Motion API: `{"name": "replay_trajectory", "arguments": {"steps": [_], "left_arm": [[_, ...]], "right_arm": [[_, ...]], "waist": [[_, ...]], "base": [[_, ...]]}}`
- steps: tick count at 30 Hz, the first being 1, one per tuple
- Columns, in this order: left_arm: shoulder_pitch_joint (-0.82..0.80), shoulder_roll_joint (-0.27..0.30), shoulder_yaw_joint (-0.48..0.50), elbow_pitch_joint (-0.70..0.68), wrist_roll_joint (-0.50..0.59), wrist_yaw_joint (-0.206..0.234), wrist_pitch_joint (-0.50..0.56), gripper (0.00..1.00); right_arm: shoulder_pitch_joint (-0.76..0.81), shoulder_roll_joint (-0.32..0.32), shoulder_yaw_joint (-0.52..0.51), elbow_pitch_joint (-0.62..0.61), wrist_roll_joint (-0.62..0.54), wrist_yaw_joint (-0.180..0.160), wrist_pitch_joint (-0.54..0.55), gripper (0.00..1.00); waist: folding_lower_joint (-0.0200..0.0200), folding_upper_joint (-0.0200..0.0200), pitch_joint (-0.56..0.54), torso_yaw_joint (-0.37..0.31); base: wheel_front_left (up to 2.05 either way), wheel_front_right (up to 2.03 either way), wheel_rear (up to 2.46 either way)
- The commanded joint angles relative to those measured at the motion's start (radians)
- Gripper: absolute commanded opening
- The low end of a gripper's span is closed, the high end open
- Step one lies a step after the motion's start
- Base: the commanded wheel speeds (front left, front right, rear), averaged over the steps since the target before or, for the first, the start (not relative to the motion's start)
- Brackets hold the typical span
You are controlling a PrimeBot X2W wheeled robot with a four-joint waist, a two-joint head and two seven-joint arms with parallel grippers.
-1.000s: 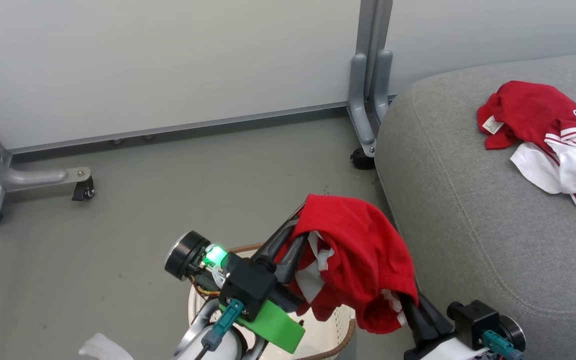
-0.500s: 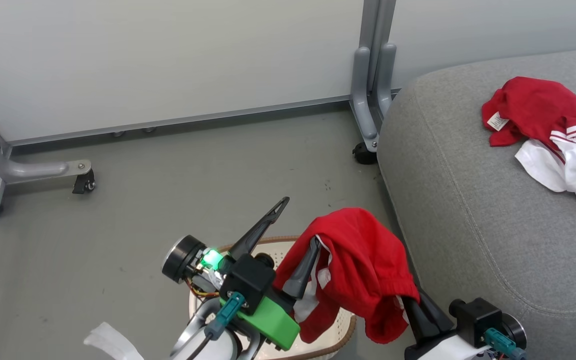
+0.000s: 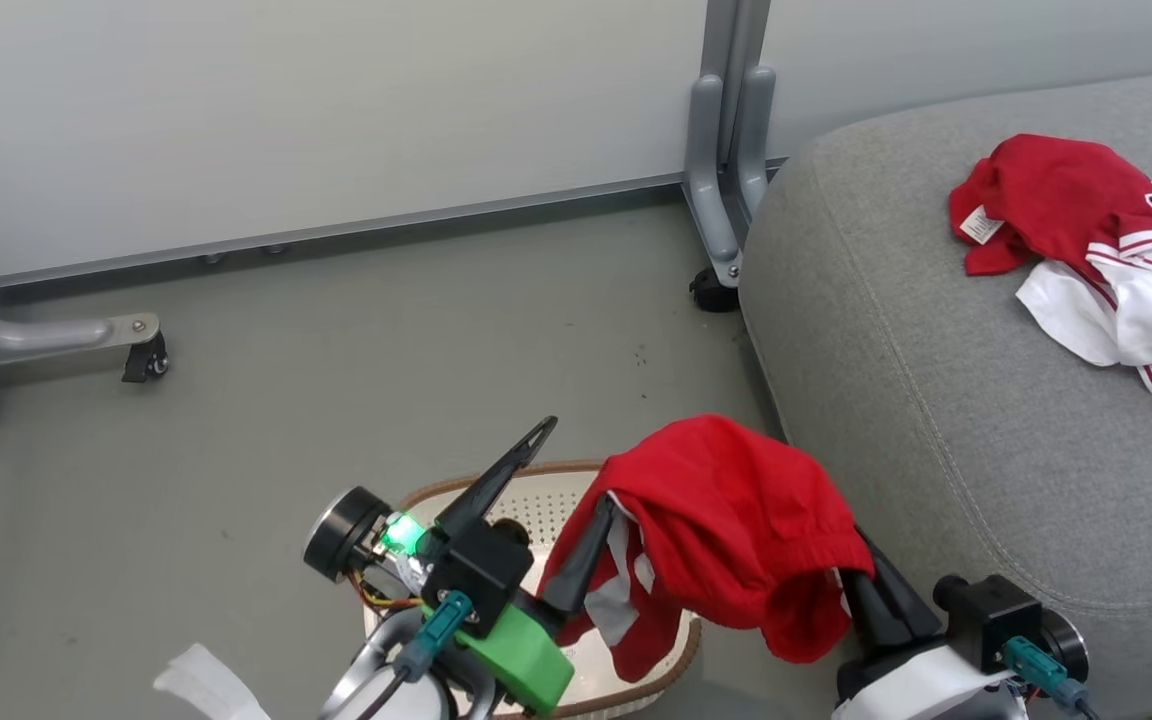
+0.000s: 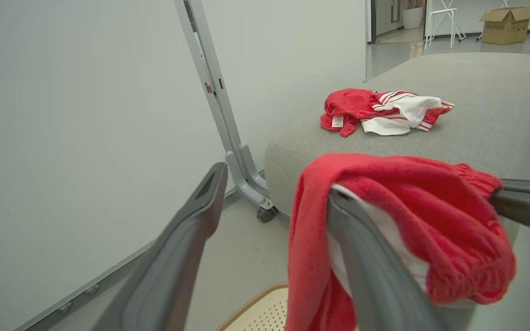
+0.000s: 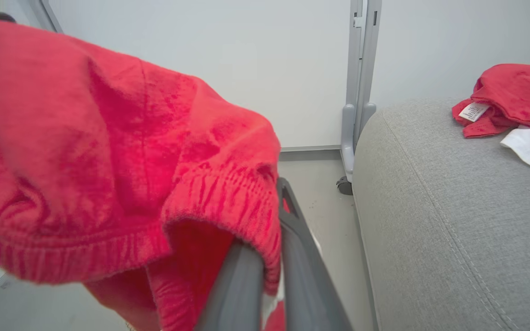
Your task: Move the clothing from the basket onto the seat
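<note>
Red shorts [image 3: 726, 520] are clenched in the right gripper [image 3: 861, 590] above the basket [image 3: 456, 490]; left gripper [image 3: 576, 465] is released; a carry onto the seat [image 3: 936, 400] is needed

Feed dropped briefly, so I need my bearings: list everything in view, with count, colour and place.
shorts: 1, red with white, above the basket, draped on one finger of the left hand
jersey: 1, red and white, crumpled on the seat
basket: 1, cream with brown rim, on the floor beside the seat
seat: 1, light grey, on the right in the head view
partition legs: 2, grey, along the back wall
cardboard box: 1, brown, far behind the seat
left hand: 1, dark fingers, open above the basket
right hand: 1, dark fingers, shut on the shorts
</note>
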Motion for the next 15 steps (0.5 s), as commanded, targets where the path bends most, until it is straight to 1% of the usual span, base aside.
{"name": "replay_trajectory", "arguments": {"steps": [1, 7, 13, 15], "left_arm": [[0.017, 0.019, 0.005, 0.003, -0.012, -0.002, 0.004, 1.00], [0.057, 0.048, 0.020, 0.008, -0.023, 0.019, 0.004, 1.00], [0.084, 0.072, 0.035, 0.014, -0.033, 0.038, -0.008, 1.00], [0.085, 0.077, 0.038, 0.014, -0.036, 0.039, -0.010, 1.00]], "right_arm": [[-0.017, 0.000, -0.011, -0.009, -0.008, -0.001, -0.003, 0.00], [-0.027, -0.001, -0.044, -0.037, -0.020, -0.001, -0.003, 0.00], [-0.035, -0.004, -0.104, -0.070, -0.034, -0.001, -0.003, 0.00], [-0.035, -0.007, -0.125, -0.085, -0.038, -0.001, -0.003, 0.00]], "waist": [[0.0000, 0.0000, 0.011, -0.013], [0.0000, 0.0000, 0.034, -0.055], [0.0000, 0.0000, 0.054, -0.118], [0.0000, 0.0000, 0.063, -0.142]], "base": [[0.00, 0.00, 0.00], [0.00, 0.00, 0.00], [0.00, 0.00, 0.00], [0.00, 0.00, 0.00]]}}
